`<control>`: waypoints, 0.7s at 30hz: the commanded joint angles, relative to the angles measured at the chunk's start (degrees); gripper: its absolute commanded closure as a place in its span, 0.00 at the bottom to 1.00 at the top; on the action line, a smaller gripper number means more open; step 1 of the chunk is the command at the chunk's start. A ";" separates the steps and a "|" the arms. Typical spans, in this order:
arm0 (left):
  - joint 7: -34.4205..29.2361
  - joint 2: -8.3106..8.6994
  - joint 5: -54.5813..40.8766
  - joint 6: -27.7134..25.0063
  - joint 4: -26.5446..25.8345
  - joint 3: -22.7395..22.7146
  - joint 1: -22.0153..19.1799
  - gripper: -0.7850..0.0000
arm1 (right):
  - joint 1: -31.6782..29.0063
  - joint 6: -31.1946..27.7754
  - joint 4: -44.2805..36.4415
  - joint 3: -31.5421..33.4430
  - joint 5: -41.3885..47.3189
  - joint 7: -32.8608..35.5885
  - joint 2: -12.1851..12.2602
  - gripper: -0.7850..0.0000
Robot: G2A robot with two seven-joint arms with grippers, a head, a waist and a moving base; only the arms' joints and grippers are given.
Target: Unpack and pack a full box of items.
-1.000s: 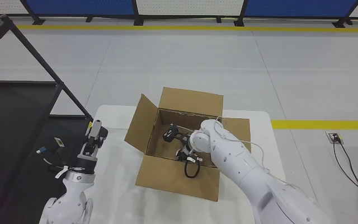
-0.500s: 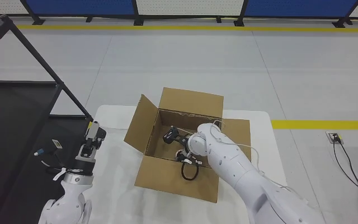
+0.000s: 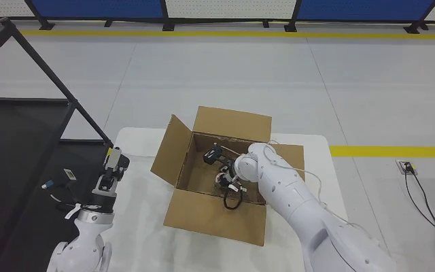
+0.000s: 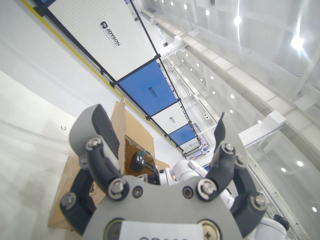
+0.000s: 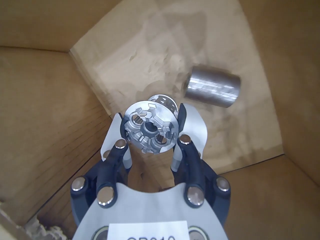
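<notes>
An open cardboard box [image 3: 231, 122] stands in the middle of the white table [image 3: 139, 146]. My right gripper [image 5: 152, 123] is inside the box, shut on a round metal gear-like part [image 5: 151, 131] held above the box floor. A plain metal cylinder [image 5: 212, 87] lies on its side on the box floor beyond the held part. In the top view the right arm [image 3: 272, 187] bends down into the box. My left gripper [image 4: 162, 128] is open with nothing between its fingers, pointing upward at the table's left edge [image 3: 112, 170], well apart from the box [image 4: 132, 136].
The box flaps [image 3: 170, 153] stand open on all sides. A black metal frame [image 3: 61, 95] rises to the left of the table. White table surface lies free on the left between the box and the left arm.
The right gripper has shifted slightly to the right and toward the box's back wall, still inside the box. The left arm has barely moved.
</notes>
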 commanded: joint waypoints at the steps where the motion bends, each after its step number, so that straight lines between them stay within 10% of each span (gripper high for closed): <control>1: -0.04 0.01 0.10 0.24 -0.07 0.07 -0.13 0.00 | 0.63 -1.63 0.28 0.60 0.19 -1.12 0.44 1.00; 21: -1.20 0.07 0.81 1.29 0.66 1.58 -2.30 0.00 | 1.94 -20.99 -3.81 7.03 -2.33 -12.12 10.30 1.00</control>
